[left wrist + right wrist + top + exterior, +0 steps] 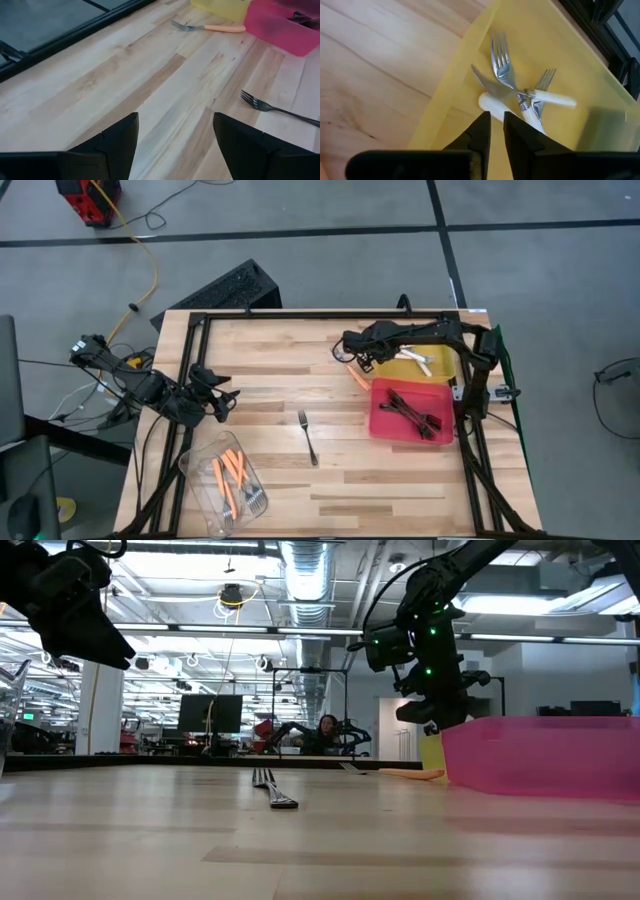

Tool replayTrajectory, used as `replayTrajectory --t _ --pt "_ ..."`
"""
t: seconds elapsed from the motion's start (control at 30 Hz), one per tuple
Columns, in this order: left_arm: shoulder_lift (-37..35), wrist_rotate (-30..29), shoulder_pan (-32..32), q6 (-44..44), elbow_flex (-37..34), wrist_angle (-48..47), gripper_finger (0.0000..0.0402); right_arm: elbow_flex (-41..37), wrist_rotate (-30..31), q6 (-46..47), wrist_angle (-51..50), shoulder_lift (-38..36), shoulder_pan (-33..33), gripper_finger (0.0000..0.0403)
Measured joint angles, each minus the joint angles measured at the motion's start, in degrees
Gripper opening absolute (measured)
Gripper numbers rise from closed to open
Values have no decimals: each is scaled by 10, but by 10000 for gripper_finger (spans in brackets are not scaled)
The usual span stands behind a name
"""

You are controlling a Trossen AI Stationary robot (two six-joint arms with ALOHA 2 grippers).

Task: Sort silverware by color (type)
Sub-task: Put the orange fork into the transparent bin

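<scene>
My right gripper (497,120) hangs over the left end of the yellow tray (462,65), pointing steeply down. Its fingers stand a narrow gap apart with nothing between them. Just below them, white-handled forks (550,98) lie crossed on the tray floor. My left gripper (175,125) waits open and holding nothing over the table's left part (225,395). A dark fork (308,437) lies flat mid-table. An orange-handled fork (357,377) lies on the wood beside the trays. Dark forks (412,412) lie in the red tray (385,425).
A clear plastic tub (200,470) with orange-handled forks (232,477) stands near the front left. The yellow and red trays sit side by side at the right, against the black frame (470,380). Bare wood lies between the two arms.
</scene>
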Motion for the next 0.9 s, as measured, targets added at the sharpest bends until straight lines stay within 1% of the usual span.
replayTrajectory --t 0.27,0.4,0.6,0.67,0.73,0.9 --pt "0 8 0 0 0 0 242 0 1 -3 6 0 0 123" --pt "0 8 0 0 0 0 242 0 13 -18 3 -7 0 129" --pt "0 9 0 -1 0 3 242 1 17 -44 20 -70 13 127" --pt "0 10 0 -1 0 7 242 0 8 -76 51 -102 24 127" --pt "0 10 0 1 0 15 242 0 -18 -125 94 -135 42 127" --pt "0 10 0 9 0 31 242 1 -75 -248 241 -197 104 127"
